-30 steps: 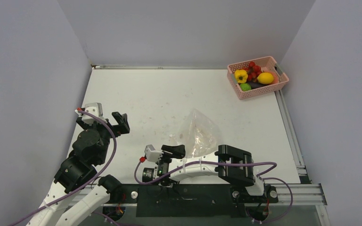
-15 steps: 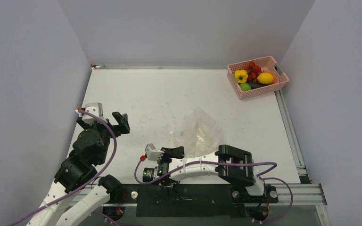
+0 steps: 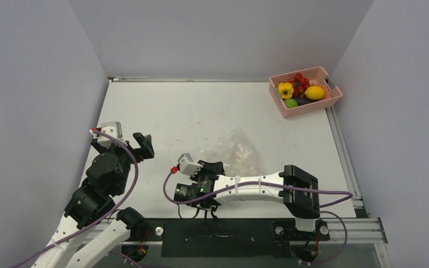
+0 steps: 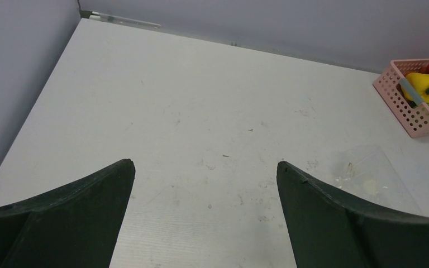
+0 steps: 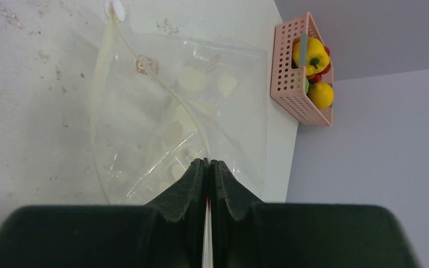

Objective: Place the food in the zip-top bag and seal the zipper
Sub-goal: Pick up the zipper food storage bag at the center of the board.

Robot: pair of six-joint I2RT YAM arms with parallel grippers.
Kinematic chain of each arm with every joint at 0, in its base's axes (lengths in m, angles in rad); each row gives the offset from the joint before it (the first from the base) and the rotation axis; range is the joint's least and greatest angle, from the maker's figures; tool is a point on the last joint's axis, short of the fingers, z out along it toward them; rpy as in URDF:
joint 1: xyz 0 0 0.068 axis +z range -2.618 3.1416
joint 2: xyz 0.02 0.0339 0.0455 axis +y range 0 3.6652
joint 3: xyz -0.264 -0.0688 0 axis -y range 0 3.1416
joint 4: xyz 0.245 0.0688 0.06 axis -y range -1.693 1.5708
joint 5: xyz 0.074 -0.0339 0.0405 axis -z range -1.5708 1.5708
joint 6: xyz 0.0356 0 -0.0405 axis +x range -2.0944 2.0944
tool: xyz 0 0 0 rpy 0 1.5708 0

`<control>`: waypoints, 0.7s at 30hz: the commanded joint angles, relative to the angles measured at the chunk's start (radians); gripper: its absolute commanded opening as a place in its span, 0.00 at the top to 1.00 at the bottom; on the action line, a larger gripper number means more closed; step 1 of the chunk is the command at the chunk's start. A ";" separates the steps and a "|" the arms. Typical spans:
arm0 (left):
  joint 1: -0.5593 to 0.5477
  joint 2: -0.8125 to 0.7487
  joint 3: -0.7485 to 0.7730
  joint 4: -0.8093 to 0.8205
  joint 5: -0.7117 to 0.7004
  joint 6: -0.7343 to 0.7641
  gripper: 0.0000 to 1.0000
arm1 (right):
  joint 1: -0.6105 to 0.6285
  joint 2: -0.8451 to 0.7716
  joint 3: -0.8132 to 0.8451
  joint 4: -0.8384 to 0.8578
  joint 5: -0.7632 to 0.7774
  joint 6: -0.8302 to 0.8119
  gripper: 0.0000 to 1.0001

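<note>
From above, the pink basket is sitting at the far right corner of the table, holding the yellow bell pepper, lemon, lime, cherry tomatoes and eggplant (none bagged yet). The zip-top bag is lying crumpled and empty near the front.

Left wrist: the left tool is hanging wide open, gripping nothing.

Right wrist: the right tool is pinching the bag at its zipper, fingers pressed together.

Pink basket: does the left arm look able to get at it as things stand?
Doubtful. Nothing blocks the path, and the left tool is open, but the basket sits in the far right corner, diagonally across the table from it.
</note>
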 commanded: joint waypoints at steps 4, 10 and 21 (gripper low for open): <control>0.007 0.007 -0.002 0.043 0.027 -0.015 0.04 | -0.061 -0.114 -0.023 0.036 0.044 0.020 0.95; 0.010 0.013 0.002 0.047 0.068 -0.021 0.04 | -0.118 -0.205 -0.026 0.090 0.007 0.008 0.95; 0.010 0.029 0.012 0.053 0.265 -0.044 0.04 | -0.193 -0.355 -0.047 0.176 -0.060 0.004 0.95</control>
